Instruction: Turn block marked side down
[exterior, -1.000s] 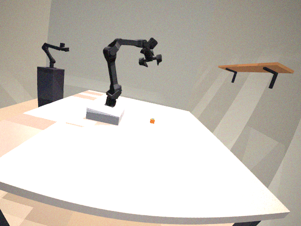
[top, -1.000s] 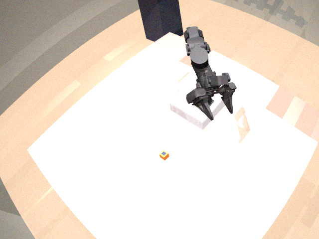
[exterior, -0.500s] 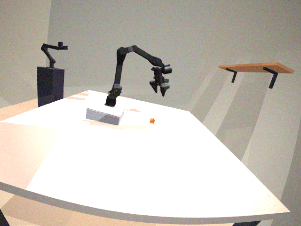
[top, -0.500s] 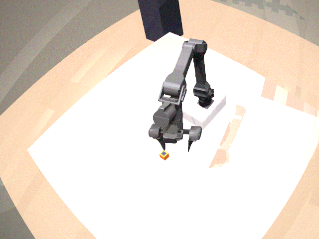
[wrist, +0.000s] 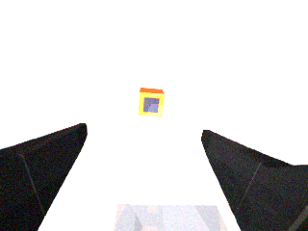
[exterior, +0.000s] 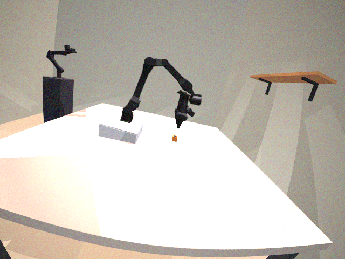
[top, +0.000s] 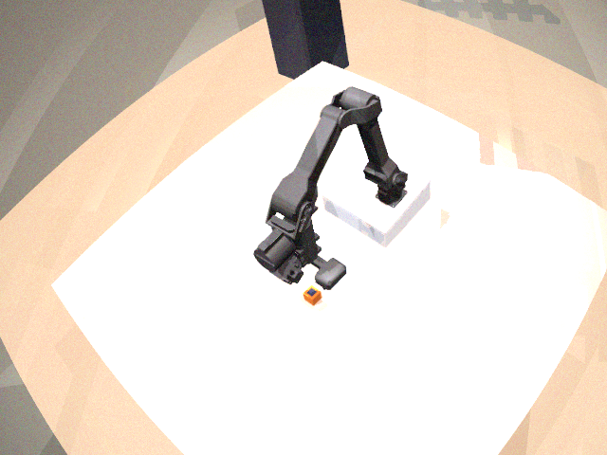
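Observation:
A small orange block (top: 311,296) (exterior: 174,138) (wrist: 151,102) rests on the white table (top: 195,367) (exterior: 167,195) (wrist: 241,58). Its marked side, a blue square framed in yellow, faces up. My gripper (top: 313,280) (exterior: 178,127) (wrist: 144,130) is open and empty. It points down and hangs a short way above the block, not touching it. In the wrist view the block lies ahead of the two dark fingertips, centred between them.
The arm's pale base plinth (top: 392,229) (exterior: 117,133) (wrist: 168,217) stands on the table behind the block. A dark pillar (top: 303,34) (exterior: 56,97) with a small second arm (exterior: 58,55) stands beyond the table's far edge. A wooden shelf (exterior: 292,77) hangs on the wall at right.

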You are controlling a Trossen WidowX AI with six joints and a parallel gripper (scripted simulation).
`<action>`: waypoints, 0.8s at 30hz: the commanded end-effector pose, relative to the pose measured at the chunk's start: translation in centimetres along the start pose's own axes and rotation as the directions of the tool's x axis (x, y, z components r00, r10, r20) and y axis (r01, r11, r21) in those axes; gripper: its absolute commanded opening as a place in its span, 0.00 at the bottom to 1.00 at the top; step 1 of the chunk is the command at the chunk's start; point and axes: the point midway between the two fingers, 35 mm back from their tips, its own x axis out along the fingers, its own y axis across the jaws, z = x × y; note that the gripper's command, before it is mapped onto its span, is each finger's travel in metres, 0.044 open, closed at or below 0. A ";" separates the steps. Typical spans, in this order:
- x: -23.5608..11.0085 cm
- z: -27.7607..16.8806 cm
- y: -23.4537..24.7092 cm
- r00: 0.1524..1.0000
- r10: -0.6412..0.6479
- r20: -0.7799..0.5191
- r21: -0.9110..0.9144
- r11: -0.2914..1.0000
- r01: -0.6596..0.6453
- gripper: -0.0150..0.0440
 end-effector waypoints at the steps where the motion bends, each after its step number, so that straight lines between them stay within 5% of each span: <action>1: 2.5 0.0 -0.4 1.000 -0.006 -0.013 0.015 1.000 0.007 1.00; 24: 6.8 0.1 -0.7 1.000 -0.007 -0.013 0.015 1.000 0.007 1.00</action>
